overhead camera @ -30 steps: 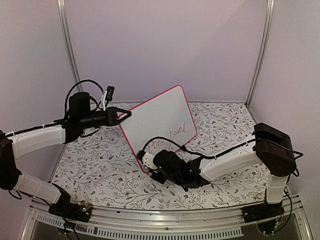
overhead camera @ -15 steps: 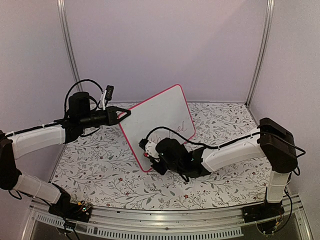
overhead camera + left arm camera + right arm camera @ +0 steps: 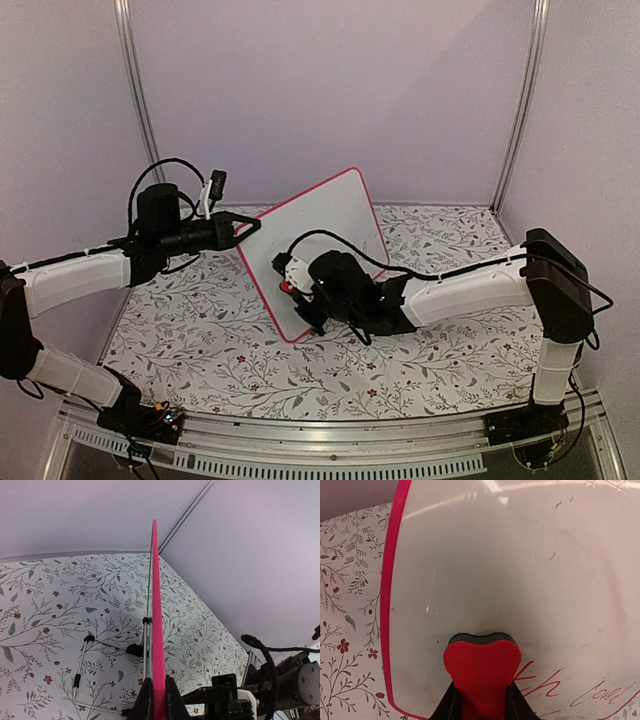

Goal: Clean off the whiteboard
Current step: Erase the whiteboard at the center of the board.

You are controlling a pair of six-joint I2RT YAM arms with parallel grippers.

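A rectangular white board with rounded corners and a thin pink-red frame (image 3: pixel 325 225) is seen tilted at the centre of the top view, above a table laid with a floral-patterned cloth (image 3: pixel 190 340). Its left corner is gripped by the left gripper (image 3: pixel 248 228), reaching in from the left of the frame. In the left wrist view the white board (image 3: pixel 154 595) is seen edge-on as a pink line, pinched between the clenched jaws of the left gripper (image 3: pixel 157 696) at bottom centre. A thin wire stand with black tips (image 3: pixel 82 672) is seen beside it at lower left.

A small red heart-shaped eraser (image 3: pixel 482 665) with a dark pad is clasped by the right gripper (image 3: pixel 483 702), and the pad is pressed against the lower left part of the white board (image 3: pixel 520 570). In the top view this right gripper (image 3: pixel 297 292) is found over the lower left of the panel.

Thin cursive handwriting (image 3: pixel 592 695) is seen at the lower right of the right wrist view; the words cannot be read with certainty. No brand or label is legible.
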